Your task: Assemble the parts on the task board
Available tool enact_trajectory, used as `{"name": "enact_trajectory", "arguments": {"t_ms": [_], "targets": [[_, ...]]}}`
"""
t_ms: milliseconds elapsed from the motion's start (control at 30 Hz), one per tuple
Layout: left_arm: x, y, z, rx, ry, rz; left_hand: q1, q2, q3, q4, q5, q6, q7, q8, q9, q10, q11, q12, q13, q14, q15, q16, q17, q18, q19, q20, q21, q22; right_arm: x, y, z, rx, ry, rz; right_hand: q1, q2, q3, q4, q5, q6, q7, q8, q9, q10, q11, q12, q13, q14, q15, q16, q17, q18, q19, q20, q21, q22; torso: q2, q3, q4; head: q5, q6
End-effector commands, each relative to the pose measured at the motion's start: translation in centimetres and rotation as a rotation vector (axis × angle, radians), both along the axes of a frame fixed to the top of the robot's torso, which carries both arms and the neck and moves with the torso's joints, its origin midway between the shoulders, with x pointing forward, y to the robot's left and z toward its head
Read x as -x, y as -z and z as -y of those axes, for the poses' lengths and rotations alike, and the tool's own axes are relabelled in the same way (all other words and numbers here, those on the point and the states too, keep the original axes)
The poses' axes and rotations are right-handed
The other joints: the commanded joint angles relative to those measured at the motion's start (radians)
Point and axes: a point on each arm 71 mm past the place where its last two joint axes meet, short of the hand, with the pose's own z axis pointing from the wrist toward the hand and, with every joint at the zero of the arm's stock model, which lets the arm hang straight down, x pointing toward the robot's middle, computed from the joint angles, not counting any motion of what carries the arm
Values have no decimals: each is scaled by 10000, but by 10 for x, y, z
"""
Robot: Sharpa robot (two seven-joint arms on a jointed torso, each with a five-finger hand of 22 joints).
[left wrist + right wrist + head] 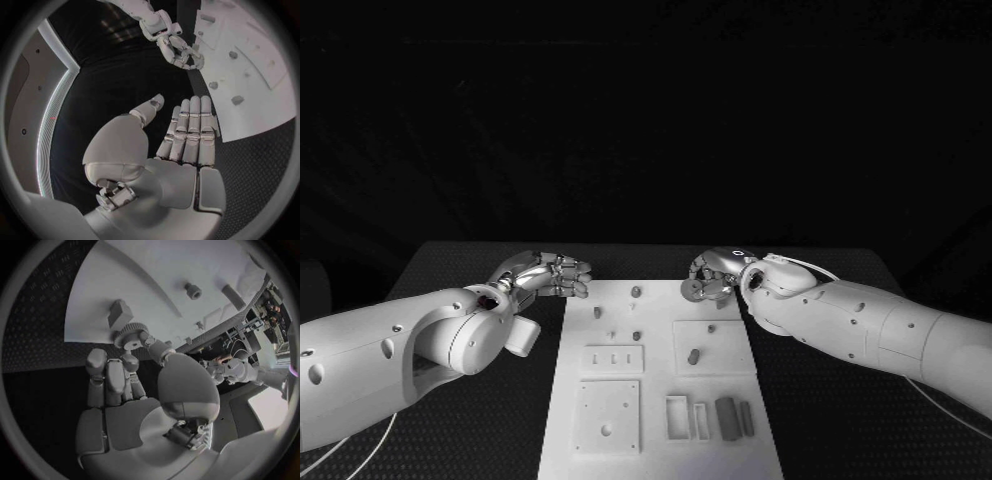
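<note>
The white task board lies lengthwise in the middle of the table. My right hand hovers at the board's far right edge and pinches a small round toothed gear between thumb and fingers; the same gear hangs just over the board's edge. Close to the gear, a small block stands on the board. My left hand sits beside the board's far left corner, over the black table. Its fingers lie straight side by side, thumb apart, holding nothing.
Small pegs and a larger oval piece stand on the board's far half. Grey bars lie beside empty slots near its front right. Raised square plates occupy the front left. Black table mat surrounds the board.
</note>
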Motion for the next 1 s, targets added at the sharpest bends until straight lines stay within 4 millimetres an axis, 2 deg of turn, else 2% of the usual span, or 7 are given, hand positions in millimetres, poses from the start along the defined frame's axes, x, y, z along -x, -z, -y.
{"name": "enact_trajectory", "arguments": {"t_ms": [33,333,600,733,767,867,1000], "targets": [[1,-1,1,78,140,-2,-102,7,-2,-35,51,-89,4,-39,12,-32,40,-48,7,7,32,-68,16,44,-7,62,-59,14,5,26,8,793,354,-1089,-143,-18,-62,15,18,117,191,-63,-34,-167,63,31,-13,-76,6,-2,-25,1102,-56,6,-9,-13,5,5,-8,-16,-11],[1,-1,0,72,129,-16,-116,7,-3,-30,51,-91,5,-40,12,-34,41,-53,7,6,34,-73,19,43,-8,64,-61,17,5,26,10,895,617,-1111,-618,-96,-116,161,18,33,228,-119,-61,-278,100,11,-32,-209,40,-27,-144,1102,-60,61,-54,-49,5,9,-1,-54,-39],[1,-1,0,72,129,-23,-123,9,-1,-28,52,-93,5,-40,12,-34,42,-56,8,4,35,-77,22,44,-10,64,-64,18,5,27,10,1003,624,-1108,-786,-145,-29,229,18,263,164,10,-8,-297,42,44,-36,-210,-10,-5,-138,1102,-34,62,-59,-65,5,5,4,-66,-56],[2,-1,0,73,130,-26,-127,10,2,-27,52,-94,5,-40,13,-35,42,-59,8,3,35,-81,24,44,-11,64,-66,20,6,28,8,1063,508,-1280,-693,62,95,160,18,486,83,138,47,-285,-33,64,-44,-202,-75,8,-136,1102,-28,45,-52,-63,1,2,6,-72,-68],[2,-1,0,74,132,-25,-129,11,3,-27,52,-94,5,-40,13,-35,42,-61,8,3,35,-82,25,44,-12,64,-67,21,6,28,8,1083,481,-1332,-658,248,152,180,23,713,35,268,105,-273,-74,69,-47,-194,-88,9,-131,1102,-28,43,-52,-64,-1,0,8,-73,-80],[2,-1,0,75,135,-29,-134,14,5,-25,53,-93,5,-40,14,-34,42,-63,8,2,36,-85,27,44,-13,64,-68,22,6,29,7,1140,382,-1460,-749,421,109,64,19,1053,-122,459,197,-237,-222,69,-72,-206,-243,8,-161,1102,-55,48,-27,-38,-3,-4,6,-69,-93],[2,-1,0,72,126,-28,-142,16,6,-21,52,-93,5,-40,14,-34,43,-65,9,1,37,-88,28,43,-14,66,-70,24,7,30,7,1173,329,-1544,-798,641,129,43,18,1266,-215,566,250,-210,-313,46,-105,-236,-330,-10,-218,1102,-79,46,-26,-30,-1,-3,13,-72,-121]]}}
